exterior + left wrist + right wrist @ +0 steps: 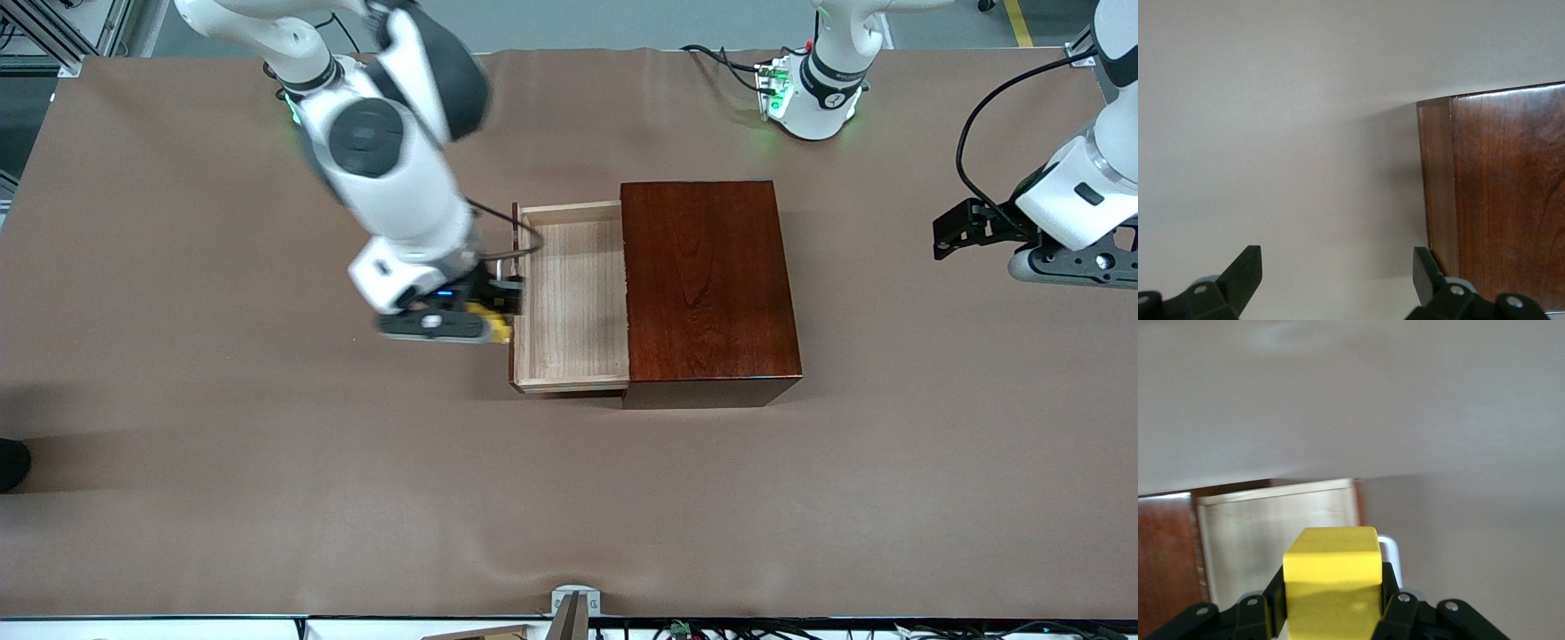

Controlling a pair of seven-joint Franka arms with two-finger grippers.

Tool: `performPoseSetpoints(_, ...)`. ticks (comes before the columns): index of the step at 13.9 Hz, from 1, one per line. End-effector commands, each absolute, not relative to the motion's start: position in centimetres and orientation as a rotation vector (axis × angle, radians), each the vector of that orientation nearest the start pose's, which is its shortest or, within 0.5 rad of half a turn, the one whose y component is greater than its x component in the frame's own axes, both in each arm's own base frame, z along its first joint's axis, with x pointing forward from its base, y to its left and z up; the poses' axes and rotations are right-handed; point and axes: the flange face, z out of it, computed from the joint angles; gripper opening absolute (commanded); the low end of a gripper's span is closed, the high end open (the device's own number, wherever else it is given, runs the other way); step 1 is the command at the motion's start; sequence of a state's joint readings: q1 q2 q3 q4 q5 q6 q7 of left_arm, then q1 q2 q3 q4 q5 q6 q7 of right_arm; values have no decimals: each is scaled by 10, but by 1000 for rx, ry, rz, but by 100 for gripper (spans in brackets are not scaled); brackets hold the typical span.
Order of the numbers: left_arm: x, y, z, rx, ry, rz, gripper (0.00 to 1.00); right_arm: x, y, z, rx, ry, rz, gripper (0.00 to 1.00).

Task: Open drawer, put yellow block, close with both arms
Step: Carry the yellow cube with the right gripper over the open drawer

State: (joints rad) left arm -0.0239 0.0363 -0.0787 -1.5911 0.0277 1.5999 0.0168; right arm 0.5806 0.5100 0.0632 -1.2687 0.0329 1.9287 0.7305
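One yellow block (pixel 1331 577) sits clamped between the fingers of the right gripper (pixel 492 320), held in the air just over the drawer's handle (pixel 1391 553) and front edge, at the right arm's end of the box (pixel 707 284). From the front camera only a sliver of the block (pixel 494 324) shows under the wrist; the right wrist view shows its whole top face and the black fingers (pixel 1395 607) pressed on either side, with the pale tray directly past it. The drawer (pixel 573 298) stands pulled out from the box toward the right arm's end of the table (pixel 267 462), its light-wood floor bare.

The left gripper (pixel 956 233) hangs over the table toward the left arm's end, well apart from the box, and that arm waits. Its wrist view shows what the front camera does not: two dark fingertips (pixel 1245 270) spread wide with nothing between them, and a corner of the dark box (pixel 1505 193) just beside one of them.
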Motion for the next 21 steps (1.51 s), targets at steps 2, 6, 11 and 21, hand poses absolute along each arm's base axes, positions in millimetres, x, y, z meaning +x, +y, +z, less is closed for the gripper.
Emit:
performPoseSetpoints(2,567,-55,603,-3120,192,32,100,573,483,437,-2957,146,-138,0)
performPoseSetpoints(6,567,-55,602,-3120,193,35,100,571,504,398,-2936,165,-157,0)
performPoseSetpoints(11,567,-55,603,-3120,195,32,100,572,514,356,-2933,196,-157,0)
performPoseSetpoints(21,567,-62,602,-3126,224,35,100,574,515,347,-2919,209,-166,100)
